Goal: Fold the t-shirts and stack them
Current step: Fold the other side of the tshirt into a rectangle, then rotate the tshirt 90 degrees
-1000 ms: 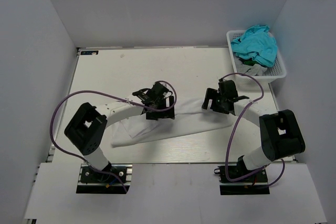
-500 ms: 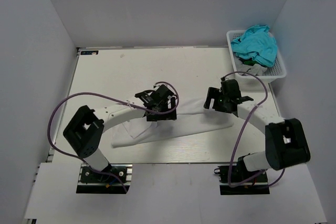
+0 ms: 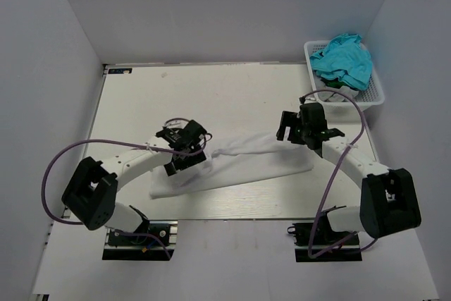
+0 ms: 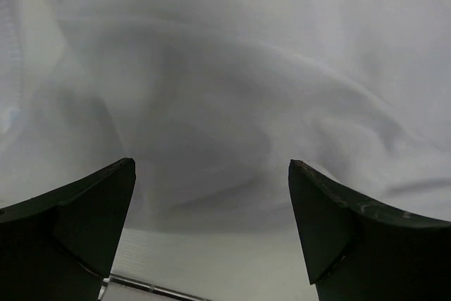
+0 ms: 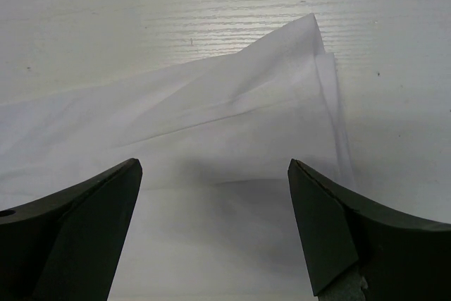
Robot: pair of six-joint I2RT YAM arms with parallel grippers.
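Note:
A white t-shirt (image 3: 239, 163) lies folded into a long band across the middle of the table, from lower left to upper right. My left gripper (image 3: 184, 147) is open and empty over its left part; the left wrist view shows rumpled white cloth (image 4: 211, 89) just beyond the spread fingers. My right gripper (image 3: 299, 132) is open and empty over the band's right end. The right wrist view shows that end's folded corner (image 5: 310, 68) and cloth between the spread fingers.
A white basket (image 3: 378, 94) at the back right corner holds crumpled teal and white garments (image 3: 344, 58). White walls enclose the table on three sides. Bare tabletop (image 3: 211, 96) lies behind the shirt.
My left gripper has moved left along the shirt. The right gripper has shifted slightly right and back. The shirt lies much as before.

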